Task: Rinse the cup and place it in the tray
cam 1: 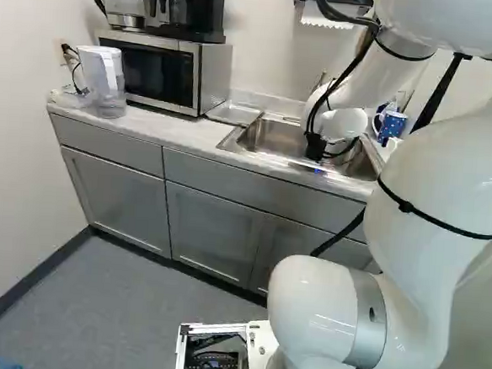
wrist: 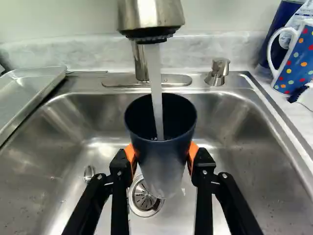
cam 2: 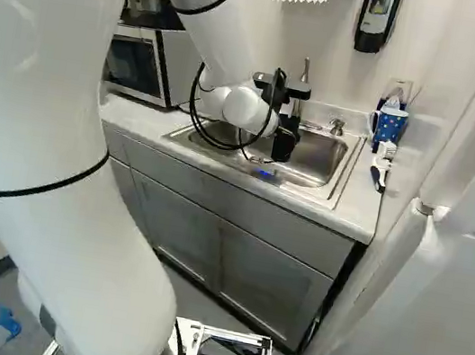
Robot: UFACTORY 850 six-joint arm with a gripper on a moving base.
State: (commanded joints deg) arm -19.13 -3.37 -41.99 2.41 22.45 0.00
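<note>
The gripper shows in the right base view (cam 2: 286, 140) as a black shape over the sink; in the wrist view the gripper (wrist: 162, 159) is shut on the dark blue cup (wrist: 160, 147), an orange pad against each side. The cup stands upright with its mouth open to the faucet (wrist: 150, 19), and a stream of water falls into it. Its lower part looks frosted and hangs over the drain of the steel sink (wrist: 239, 161). The metal tray (wrist: 27, 93) lies on the counter beside the sink, also visible in the left base view as a tray (cam 1: 233, 113).
A dotted blue mug (wrist: 297, 61) and a brush (cam 2: 381, 165) stand at the sink's far side from the tray. A microwave (cam 1: 157, 70), with a coffee maker on top, and a clear pitcher (cam 1: 103, 82) occupy the counter. A soap dispenser (cam 2: 376, 17) hangs on the wall.
</note>
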